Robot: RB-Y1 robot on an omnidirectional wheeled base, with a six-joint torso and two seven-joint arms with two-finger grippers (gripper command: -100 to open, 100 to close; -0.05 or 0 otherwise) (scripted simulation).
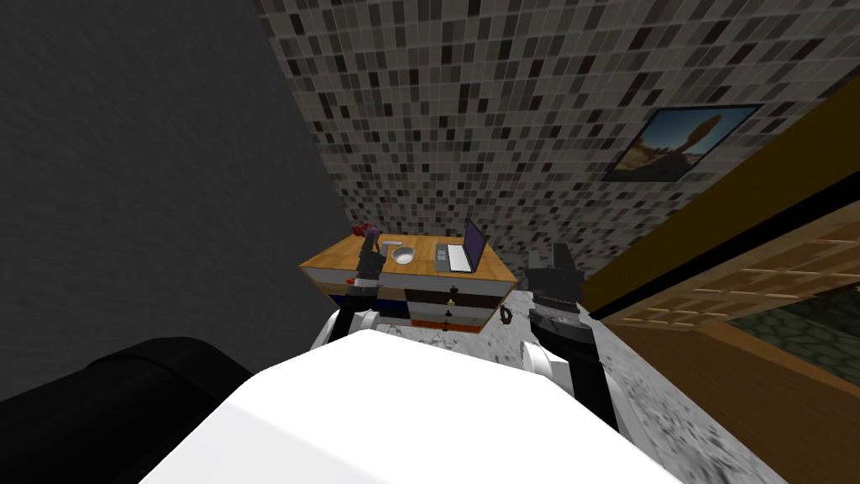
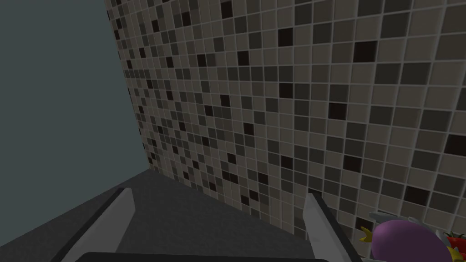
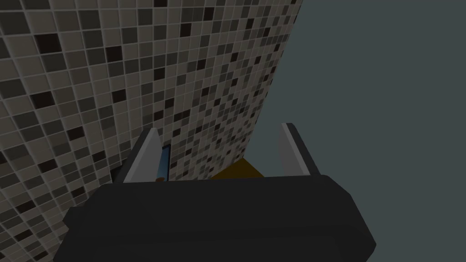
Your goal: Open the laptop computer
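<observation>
Over the table's (image 1: pixel 332 260) left edge, the left gripper (image 1: pixel 369 242) points at the tiled wall (image 2: pixel 318 91), fingers wide apart, holding nothing. Off the right edge, the right gripper (image 1: pixel 547 255) is raised, open and empty too. A white bowl (image 1: pixel 405 255) sits mid-table; I cannot tell what is in it. Near the right edge the laptop (image 1: pixel 460 256) stands open, its screen facing the bowl and its long side running front to back.
</observation>
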